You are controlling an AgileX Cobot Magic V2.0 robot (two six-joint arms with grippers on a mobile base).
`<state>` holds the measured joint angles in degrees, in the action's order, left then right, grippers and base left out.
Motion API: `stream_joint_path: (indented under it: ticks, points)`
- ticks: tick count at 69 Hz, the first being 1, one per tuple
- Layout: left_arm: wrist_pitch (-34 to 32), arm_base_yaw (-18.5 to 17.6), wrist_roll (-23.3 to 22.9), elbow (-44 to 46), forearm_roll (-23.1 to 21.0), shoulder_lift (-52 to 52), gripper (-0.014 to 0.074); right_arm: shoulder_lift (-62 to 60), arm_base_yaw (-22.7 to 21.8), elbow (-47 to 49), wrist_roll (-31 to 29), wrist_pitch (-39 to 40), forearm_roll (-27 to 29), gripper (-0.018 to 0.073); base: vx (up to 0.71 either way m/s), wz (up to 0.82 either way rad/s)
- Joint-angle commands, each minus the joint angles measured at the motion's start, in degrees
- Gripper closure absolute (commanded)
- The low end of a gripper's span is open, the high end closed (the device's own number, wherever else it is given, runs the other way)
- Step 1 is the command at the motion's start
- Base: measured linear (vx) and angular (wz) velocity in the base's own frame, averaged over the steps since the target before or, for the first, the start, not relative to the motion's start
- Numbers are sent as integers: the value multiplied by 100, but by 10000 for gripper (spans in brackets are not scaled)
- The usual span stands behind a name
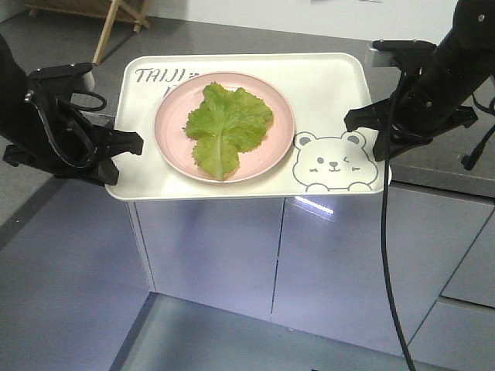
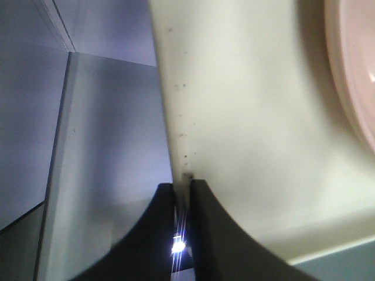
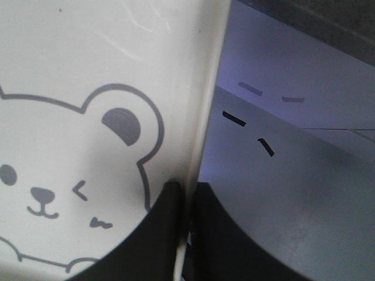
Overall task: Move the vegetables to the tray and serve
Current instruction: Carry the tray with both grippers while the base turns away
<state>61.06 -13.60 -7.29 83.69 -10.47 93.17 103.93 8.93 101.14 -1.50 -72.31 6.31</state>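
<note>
left gripper (image 2: 183,186): black curved fingers pinched onto the left rim of the tray (image 1: 325,85), only the rim's thickness between them
right gripper (image 3: 186,188): same on the right rim, jaws nearly closed with the rim edge clamped between, just beside the bear's ear
grippers, front view: left gripper (image 1: 133,144) at mid left edge, right gripper (image 1: 353,120) at mid right edge, tray spanned between the two
tray: cream plastic, rectangular, rounded corners, smooth raised lip; a few dark specks (image 2: 184,88) near the left rim
tray print: grey bear drawing (image 1: 332,162) winking, front right corner; grey lettering (image 1: 158,75) back left, partly covered by the plate
pink plate (image 1: 274,143): round, matte, shallow, sits on the tray left of centre
lettuce leaf (image 1: 224,124): bright green, crinkly edges, pale centre rib, lies flat in the middle of the plate, inside its rim
tray support: lifted off the surface, held by both grippers; front edge juts past the counter front
countertop (image 1: 437,166): dark grey, matte
cabinet fronts (image 1: 232,255): pale grey, glossy, flat panels with thin seams, bluish sheen
floor (image 1: 62,309): grey, smooth; short black tape marks (image 3: 234,119) on the grey surface in the right wrist view
cable (image 1: 387,270): black, hangs down from the right arm
wooden frame (image 1: 116,23): light wood legs, back left of the room
</note>
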Motion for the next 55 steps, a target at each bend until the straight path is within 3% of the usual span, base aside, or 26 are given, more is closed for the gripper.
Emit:
stream_joint_path:
  ticks: [1, 55]
  points:
    - [-386, -91, 147, 151, -316, -287, 604, -337, 16, 142, -151, -108, 160, 564, -3, -28]
    - [-386, -91, 147, 151, -316, -287, 604, -337, 16, 142, -151, -108, 160, 564, -2, -17]
